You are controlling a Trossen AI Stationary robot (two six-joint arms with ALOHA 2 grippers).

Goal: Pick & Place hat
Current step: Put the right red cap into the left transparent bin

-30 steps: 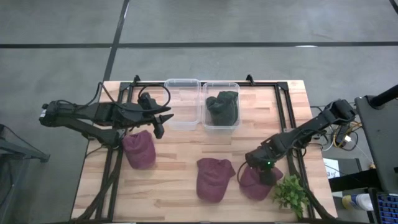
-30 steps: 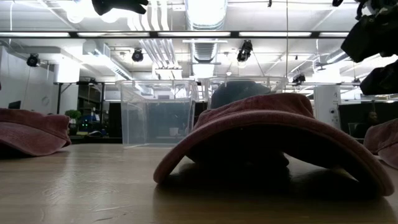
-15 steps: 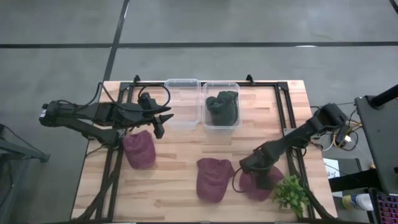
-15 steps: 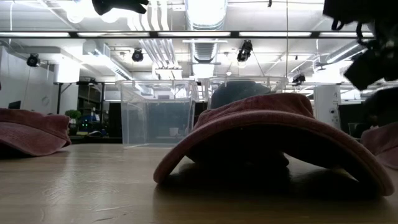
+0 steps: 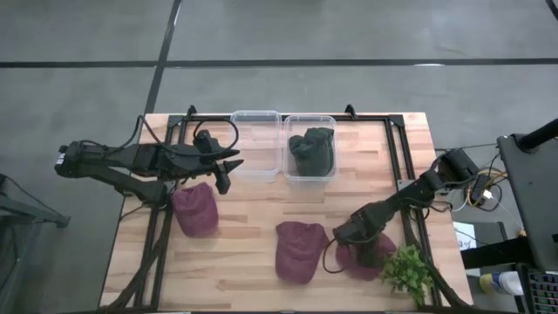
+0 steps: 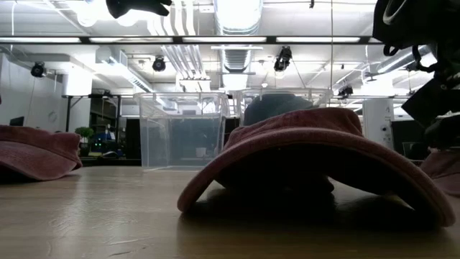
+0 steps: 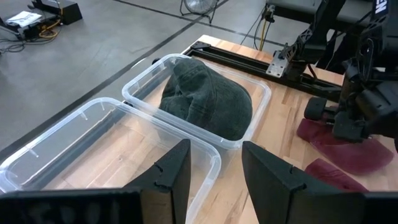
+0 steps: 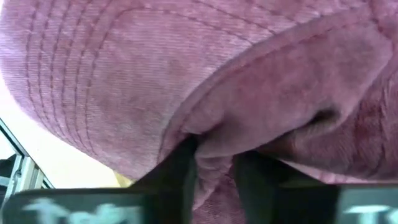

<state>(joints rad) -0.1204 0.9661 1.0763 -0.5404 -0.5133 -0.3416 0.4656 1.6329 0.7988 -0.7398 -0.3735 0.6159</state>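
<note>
A pale wooden slatted table [image 5: 253, 201] lies under me. My right gripper [image 8: 214, 163] is pinched narrowly on a fold of the soft maroon cloth hat [image 5: 370, 255] at the near right, beside a leafy green plant [image 5: 408, 272]. My left gripper [image 7: 211, 177] hangs spread over the empty clear plastic bin [image 5: 255, 144], well apart. I judge the right arm nearer; the bins lie far-left of it.
</note>
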